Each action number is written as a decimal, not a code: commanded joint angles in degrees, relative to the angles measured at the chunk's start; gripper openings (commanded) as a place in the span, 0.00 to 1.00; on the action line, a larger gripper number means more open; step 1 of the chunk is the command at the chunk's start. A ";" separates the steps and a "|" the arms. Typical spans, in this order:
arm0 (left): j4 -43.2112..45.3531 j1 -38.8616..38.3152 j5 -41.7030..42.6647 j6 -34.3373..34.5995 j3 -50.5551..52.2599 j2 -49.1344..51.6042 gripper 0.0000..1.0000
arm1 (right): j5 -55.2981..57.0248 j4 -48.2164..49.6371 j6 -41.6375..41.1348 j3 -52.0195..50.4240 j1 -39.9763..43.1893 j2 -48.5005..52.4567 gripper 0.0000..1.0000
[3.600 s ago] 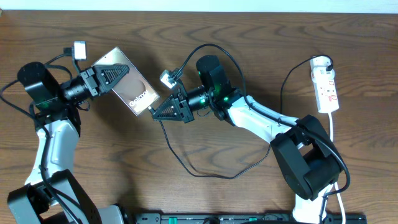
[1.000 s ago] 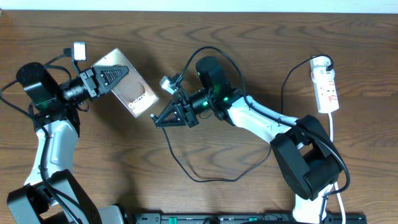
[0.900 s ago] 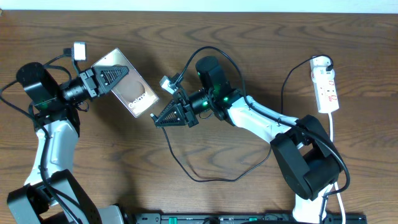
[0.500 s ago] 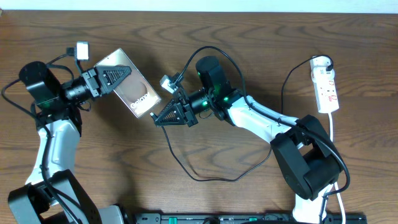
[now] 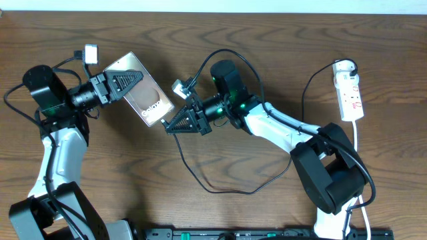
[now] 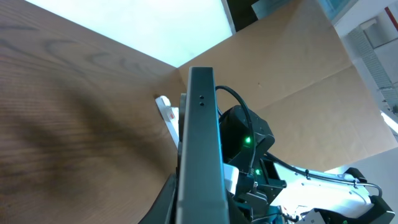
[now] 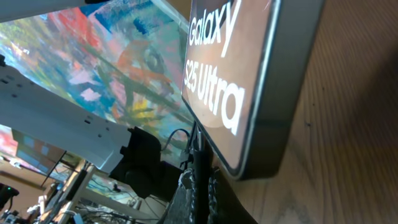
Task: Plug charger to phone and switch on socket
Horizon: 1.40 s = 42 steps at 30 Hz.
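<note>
1. Your left gripper (image 5: 123, 81) is clamped tight on the upper end of the flat, glossy bronze-brown phone (image 5: 152, 101) with white "Galaxy" lettering. It holds the phone about flat, screen up, above the dark wooden table (image 5: 120, 180). Over the last few seconds it has carried the phone slightly right and down, so the free lettered end now sits closer to your other arm.
2. Your right gripper (image 5: 175, 125) is pinched closed on the plug end of the long thin black charger (image 5: 200, 181). The slack of the cable loops across the table below it. This gripper has shifted only a little and now holds just under the phone's lower corner. In the right wrist view the narrow black tip points up at the phone's bottom edge and looks touching or nearly so. You cannot tell whether it has entered the port. By my judgement the gap has closed, and insertion is the step in hand, needing fine alignment.
3. The small white elongated power-strip socket (image 5: 349, 93) lies at the far right, well apart from both grippers and unmoved. Its switch waits until the plug is seated.
</note>
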<state>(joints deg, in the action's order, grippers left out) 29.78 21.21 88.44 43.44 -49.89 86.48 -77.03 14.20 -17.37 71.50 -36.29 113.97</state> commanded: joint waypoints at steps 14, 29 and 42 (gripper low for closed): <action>0.26 -0.09 1.70 -1.29 -0.07 -0.63 0.07 | -0.07 -0.07 -0.39 0.39 1.09 -0.04 0.01; 0.26 -0.09 1.73 -1.44 -0.07 -0.63 0.07 | -0.04 -0.07 -0.39 0.39 1.03 -0.04 0.01; 0.26 -0.09 1.70 -1.88 -0.07 -0.63 0.07 | -0.04 -0.04 -0.37 0.39 0.48 -0.04 0.01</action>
<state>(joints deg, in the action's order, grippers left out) 29.78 21.21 88.44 42.85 -49.89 86.48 -76.66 14.20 -17.54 71.50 -35.35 113.97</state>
